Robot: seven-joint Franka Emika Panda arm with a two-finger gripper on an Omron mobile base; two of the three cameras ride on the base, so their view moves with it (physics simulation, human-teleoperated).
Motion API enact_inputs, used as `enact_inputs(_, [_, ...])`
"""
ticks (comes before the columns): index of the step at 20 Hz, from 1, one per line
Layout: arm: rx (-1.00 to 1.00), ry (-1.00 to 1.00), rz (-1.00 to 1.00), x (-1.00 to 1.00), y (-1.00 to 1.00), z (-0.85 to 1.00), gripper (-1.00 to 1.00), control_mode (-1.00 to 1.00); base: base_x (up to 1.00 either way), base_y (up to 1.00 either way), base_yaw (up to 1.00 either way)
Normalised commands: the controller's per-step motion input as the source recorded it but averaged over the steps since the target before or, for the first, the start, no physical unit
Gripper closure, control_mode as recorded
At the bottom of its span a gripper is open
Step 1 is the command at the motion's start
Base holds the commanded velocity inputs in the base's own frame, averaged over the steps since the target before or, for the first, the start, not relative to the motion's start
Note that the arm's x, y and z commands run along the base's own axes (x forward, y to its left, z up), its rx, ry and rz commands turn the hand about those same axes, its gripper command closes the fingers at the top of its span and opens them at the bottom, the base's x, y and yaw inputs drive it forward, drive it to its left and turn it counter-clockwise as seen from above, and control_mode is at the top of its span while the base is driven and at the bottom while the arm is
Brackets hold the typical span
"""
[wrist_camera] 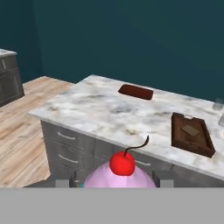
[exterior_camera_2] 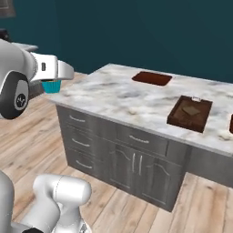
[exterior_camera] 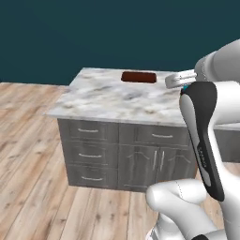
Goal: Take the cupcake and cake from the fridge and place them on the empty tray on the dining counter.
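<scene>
Hand view: cupcake — pink frosting, red cherry, dark stem.

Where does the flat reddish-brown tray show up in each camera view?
Left base view: tray at the counter's far edge, upper centre.
Right base view: tray upper right of centre, beyond the deeper box tray.
Hand view: tray above centre.
Shared landmark: the marble counter.

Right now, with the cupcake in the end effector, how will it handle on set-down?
The cupcake is probably light: tiny beside the tray. Its pink frosting dome looks soft, so squeezing likely smears it. The cherry perched on top may shift if tilted. The narrow teal wrapper suggests it could tip on the marble counter if released off-level.
</scene>
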Motion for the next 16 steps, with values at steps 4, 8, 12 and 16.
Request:
enact_inputs(4, [0.0,0.0,0.0,0.0,0.0,0.0,1.0,1.0,0.56,1.0,-0.12])
enact_inputs(8, [0.0,0.0,0.0,0.0,0.0,0.0,1.0,1.0,0.52,1.0,-0.12])
enact_inputs(12, [0.0,0.0,0.0,0.0,0.0,0.0,1.0,1.0,0.51,1.0,-0.12])
enact_inputs(16, [0.0,0.0,0.0,0.0,0.0,0.0,1.0,1.0,0.58,1.0,-0.12])
